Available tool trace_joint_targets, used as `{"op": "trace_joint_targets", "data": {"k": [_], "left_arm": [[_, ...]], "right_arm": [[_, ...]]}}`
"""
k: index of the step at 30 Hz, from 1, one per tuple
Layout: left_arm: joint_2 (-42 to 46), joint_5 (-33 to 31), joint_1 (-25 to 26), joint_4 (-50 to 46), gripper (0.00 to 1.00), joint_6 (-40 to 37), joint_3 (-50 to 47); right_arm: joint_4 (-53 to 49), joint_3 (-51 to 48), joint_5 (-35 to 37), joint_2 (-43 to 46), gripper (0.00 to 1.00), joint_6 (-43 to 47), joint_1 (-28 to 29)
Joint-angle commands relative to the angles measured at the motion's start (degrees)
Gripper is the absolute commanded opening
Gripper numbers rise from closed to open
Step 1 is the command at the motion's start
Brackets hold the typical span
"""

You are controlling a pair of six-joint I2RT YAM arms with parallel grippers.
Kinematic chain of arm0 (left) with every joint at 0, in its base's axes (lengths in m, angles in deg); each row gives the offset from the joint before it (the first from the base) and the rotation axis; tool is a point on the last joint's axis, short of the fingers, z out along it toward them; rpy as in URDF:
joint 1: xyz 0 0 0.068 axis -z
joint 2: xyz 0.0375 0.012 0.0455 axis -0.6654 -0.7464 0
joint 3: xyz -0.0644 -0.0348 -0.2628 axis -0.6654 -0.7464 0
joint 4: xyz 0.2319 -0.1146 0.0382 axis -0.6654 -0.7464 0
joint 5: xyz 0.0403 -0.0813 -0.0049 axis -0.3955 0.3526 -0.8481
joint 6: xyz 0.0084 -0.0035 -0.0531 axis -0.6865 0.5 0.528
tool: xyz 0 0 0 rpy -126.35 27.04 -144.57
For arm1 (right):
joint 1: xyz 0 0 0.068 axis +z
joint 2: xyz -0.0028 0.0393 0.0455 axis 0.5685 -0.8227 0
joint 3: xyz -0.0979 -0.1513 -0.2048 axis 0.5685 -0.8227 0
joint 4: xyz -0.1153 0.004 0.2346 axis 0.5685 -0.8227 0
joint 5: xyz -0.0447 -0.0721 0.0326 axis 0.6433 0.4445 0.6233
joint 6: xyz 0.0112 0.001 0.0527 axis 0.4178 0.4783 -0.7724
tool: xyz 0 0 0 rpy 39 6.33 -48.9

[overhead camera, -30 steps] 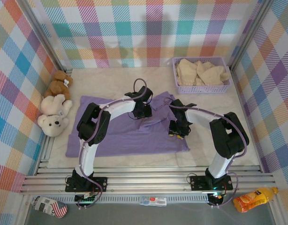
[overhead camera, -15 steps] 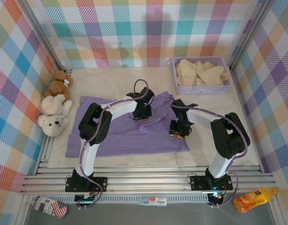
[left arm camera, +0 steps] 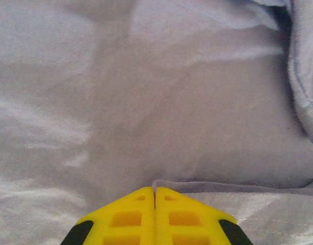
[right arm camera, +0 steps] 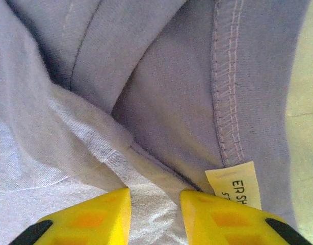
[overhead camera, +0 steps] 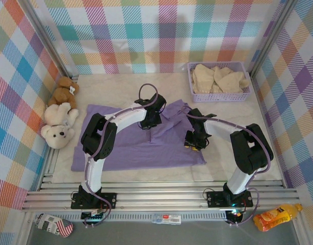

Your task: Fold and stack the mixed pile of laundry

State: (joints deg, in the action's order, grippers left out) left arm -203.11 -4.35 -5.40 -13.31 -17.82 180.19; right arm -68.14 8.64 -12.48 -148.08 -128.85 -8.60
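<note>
The lavender-purple shirt [overhead camera: 121, 148] lies spread flat on the table, rumpled near its collar. My left gripper [overhead camera: 150, 120] is down on its upper middle, and the yellow fingertips [left arm camera: 141, 201] are shut with a thin cloth edge [left arm camera: 223, 185] pinched at their tip. My right gripper [overhead camera: 193, 144] rests on the shirt's right part. Its jaws stand a little apart with a raised fold of lavender cloth [right arm camera: 155, 204] filling the gap, beside a cream label [right arm camera: 238, 186]. The cream-beige garment [overhead camera: 217, 78] lies bunched in the basket at the back right.
A lavender mesh basket [overhead camera: 220, 96] stands at the back right. A brown teddy bear [overhead camera: 63, 92] and a cream one [overhead camera: 57, 127] lie along the left wall. An orange bottle [overhead camera: 276, 217] lies beyond the front rail. Checked walls enclose the table.
My left gripper has shut on the shirt's edge and moved slightly toward the back left, drawing the cloth there. The right gripper has hardly moved.
</note>
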Motion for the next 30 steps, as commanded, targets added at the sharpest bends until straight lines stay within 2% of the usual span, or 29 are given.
{"op": "trace_joint_targets", "data": {"k": [1,7,9,10,17,21,22,26,30], "left_arm": [[2.20,-3.42,-0.71,-2.78,0.02,1.48,-1.23],[2.99,-6.14,-1.51,-3.40,0.05,1.77,-1.04],[2.64,-5.01,-1.78,-3.41,0.25,1.06,-0.44],[2.38,-4.88,-1.80,-4.20,0.39,0.81,0.28],[5.22,-9.65,-3.31,-7.15,0.36,-3.47,0.11],[8.37,-10.49,-5.47,-6.60,0.36,-7.43,-1.27],[9.01,-10.12,-6.27,-6.07,0.36,-8.76,-1.53],[10.06,-3.43,-12.58,-4.09,0.40,-12.17,-1.62],[9.21,2.56,-20.16,-3.13,0.46,-13.24,0.46]], "right_arm": [[-2.50,-2.90,3.13,-1.42,0.34,-1.30,-0.53],[-2.94,-2.40,3.42,-2.02,0.34,-1.47,-0.57],[-3.14,-2.03,3.33,-2.42,0.35,-1.48,-0.55],[-3.29,-1.87,3.46,-2.47,0.35,-1.56,-0.52],[-7.16,0.73,5.17,-2.76,0.36,-1.21,-0.82],[-8.58,5.31,5.36,-0.44,0.45,-0.71,-0.78],[-9.23,7.12,5.68,0.01,0.51,-0.59,-0.78],[-11.05,15.40,6.79,-0.52,0.61,-0.57,-0.82],[-10.24,23.73,9.66,-5.00,0.64,-0.26,-1.53]]}}
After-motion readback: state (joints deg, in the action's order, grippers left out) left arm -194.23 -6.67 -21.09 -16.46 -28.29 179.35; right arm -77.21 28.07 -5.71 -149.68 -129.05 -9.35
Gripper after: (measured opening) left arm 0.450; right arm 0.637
